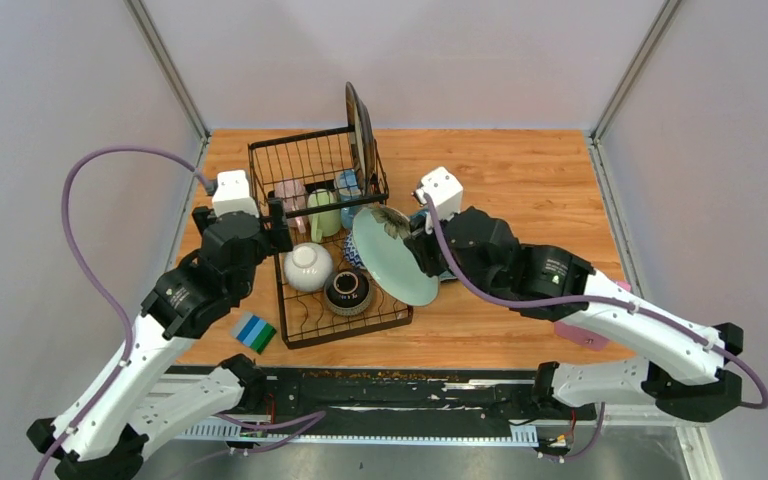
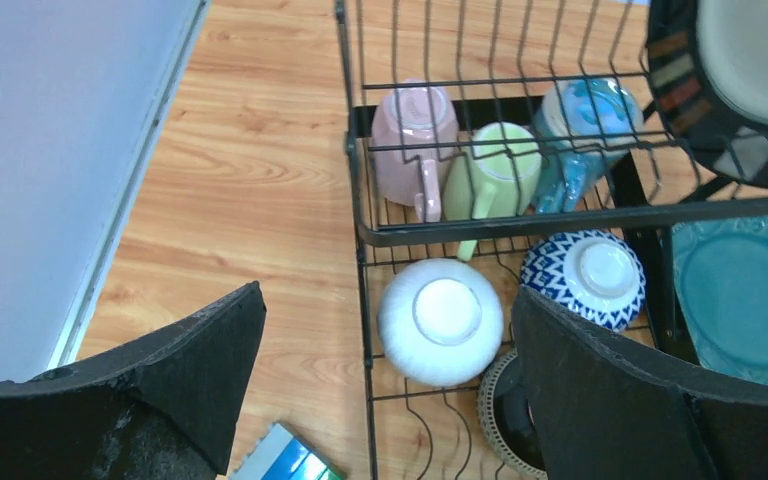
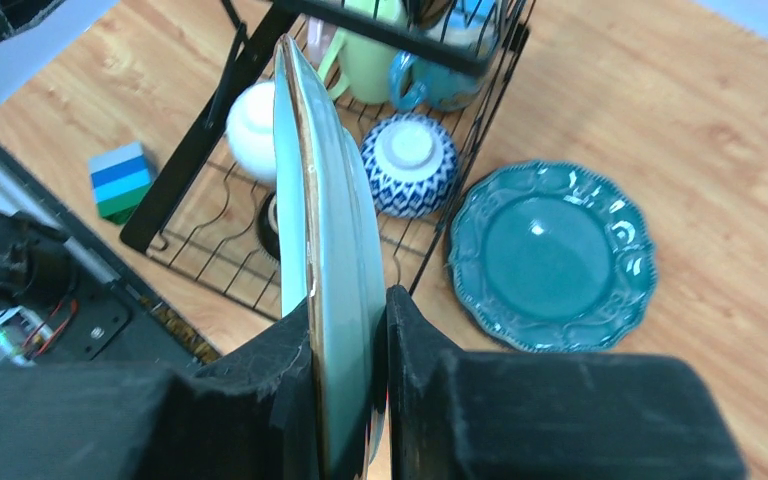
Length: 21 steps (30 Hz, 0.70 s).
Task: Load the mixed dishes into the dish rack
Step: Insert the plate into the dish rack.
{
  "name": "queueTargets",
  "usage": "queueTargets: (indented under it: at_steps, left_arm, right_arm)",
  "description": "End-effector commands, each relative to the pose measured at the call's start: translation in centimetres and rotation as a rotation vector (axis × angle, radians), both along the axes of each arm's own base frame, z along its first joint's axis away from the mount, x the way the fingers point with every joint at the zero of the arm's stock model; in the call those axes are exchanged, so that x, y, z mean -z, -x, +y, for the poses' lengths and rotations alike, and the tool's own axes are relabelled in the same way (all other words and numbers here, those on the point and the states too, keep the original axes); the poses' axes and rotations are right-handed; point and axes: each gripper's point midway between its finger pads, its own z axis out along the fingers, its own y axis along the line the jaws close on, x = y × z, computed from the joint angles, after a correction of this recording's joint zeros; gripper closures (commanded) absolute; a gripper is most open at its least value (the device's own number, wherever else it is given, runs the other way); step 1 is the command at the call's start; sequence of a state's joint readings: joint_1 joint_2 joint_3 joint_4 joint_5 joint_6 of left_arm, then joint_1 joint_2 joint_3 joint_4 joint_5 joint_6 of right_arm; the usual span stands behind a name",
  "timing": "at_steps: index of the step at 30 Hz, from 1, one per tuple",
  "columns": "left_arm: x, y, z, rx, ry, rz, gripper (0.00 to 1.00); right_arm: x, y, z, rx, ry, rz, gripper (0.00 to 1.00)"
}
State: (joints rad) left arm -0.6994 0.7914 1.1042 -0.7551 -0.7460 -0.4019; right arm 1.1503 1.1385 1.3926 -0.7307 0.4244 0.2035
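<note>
Shows right claw [image 3: 348, 325] clamped on the rim of a pale green plate [image 3: 325, 200], held on edge above the dish rack [image 1: 350, 333] tray; stiff, glazed, likely slippery and breakable; left claw [image 2: 388, 330] wide, empty.

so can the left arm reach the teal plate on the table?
Probably not: the teal plate lies beyond the dish rack from it, and the right gripper holds the pale green plate in between.

The pale green plate [image 3: 332, 250] between the black right fingers [image 3: 285, 375] had a brown edge. Past them lay a teal plate [image 3: 552, 255] and a blue-and-white zigzag bowl [image 3: 409, 163]. Past the left fingers [image 2: 205, 365] were a white bowl [image 2: 441, 320], a pink mug [image 2: 415, 125], a green mug [image 2: 495, 170] and a blue mug [image 2: 585, 125].
</note>
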Motion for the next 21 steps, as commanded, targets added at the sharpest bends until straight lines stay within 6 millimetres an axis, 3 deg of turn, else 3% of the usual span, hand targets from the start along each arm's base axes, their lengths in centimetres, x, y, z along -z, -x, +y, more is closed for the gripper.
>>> queueTargets:
  at_steps: [1, 10, 14, 21]
  left_arm:
    - [0.3, 0.0, 1.2, -0.035, 0.102, 0.003, 0.0]
    - [2.3, -0.7, 0.4, 0.001, 0.148, 0.067, 0.0]
    - [2.6, -0.8, -0.2, 0.027, 0.16, 0.077, 0.0]
    - [2.7, -0.1, 0.1, 0.024, 0.179, 0.07, 0.0]
  right_arm:
    - [-12.1, -2.2, 0.4, 0.137, -0.264, -0.261, 1.0]
    - [-17.3, -3.8, 4.8, 0.201, -0.316, -0.397, 1.0]
    - [-19.9, -5.3, 6.7, 0.254, -0.316, -0.476, 1.0]
    - [-22.6, -8.8, 9.7, 0.416, -0.222, -0.687, 1.0]
